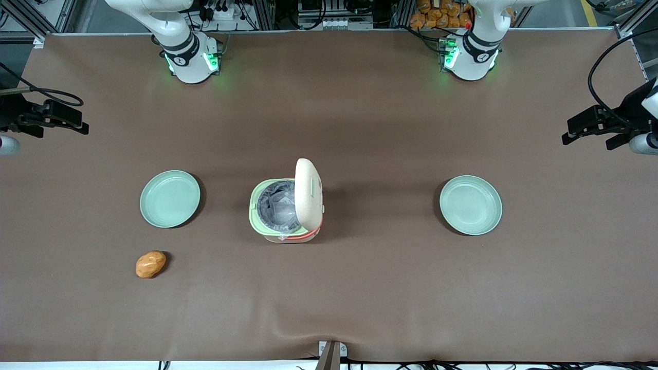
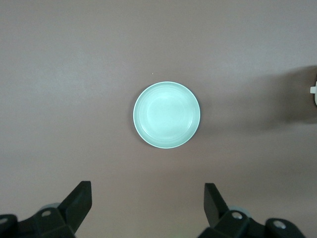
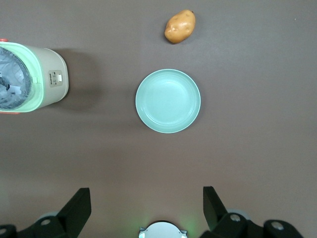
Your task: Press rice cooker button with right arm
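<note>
The rice cooker [image 1: 255, 205] stands in the middle of the brown table. Its cream lid [image 1: 308, 192] is swung up and open, and the grey inner pot [image 1: 277, 205] shows. In the right wrist view the cooker [image 3: 47, 64] shows its small button panel [image 3: 55, 79] on the side wall facing the working arm's end. My right gripper [image 1: 77, 121] hangs high over the working arm's end of the table, far from the cooker. It is open and empty [image 3: 147, 201], with both black fingers spread wide above bare cloth.
A pale green plate [image 1: 170, 199] lies between the gripper and the cooker, also in the right wrist view [image 3: 168, 100]. A potato [image 1: 150, 263] lies nearer the front camera than that plate. A second green plate [image 1: 470, 205] lies toward the parked arm's end.
</note>
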Controlling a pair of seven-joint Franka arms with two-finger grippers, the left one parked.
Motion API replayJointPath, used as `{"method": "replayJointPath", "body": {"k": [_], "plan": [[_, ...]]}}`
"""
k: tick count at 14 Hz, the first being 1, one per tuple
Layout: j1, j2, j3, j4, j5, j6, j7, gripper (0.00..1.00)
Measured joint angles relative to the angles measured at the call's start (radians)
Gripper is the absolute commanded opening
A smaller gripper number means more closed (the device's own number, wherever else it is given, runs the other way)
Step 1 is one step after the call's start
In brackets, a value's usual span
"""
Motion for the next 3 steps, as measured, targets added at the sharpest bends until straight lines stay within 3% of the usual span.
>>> {"method": "replayJointPath", "body": {"k": [3], "plan": [[-0.002, -0.002, 0.0, -0.001, -0.006, 0.003, 0.0, 1.0]]}}
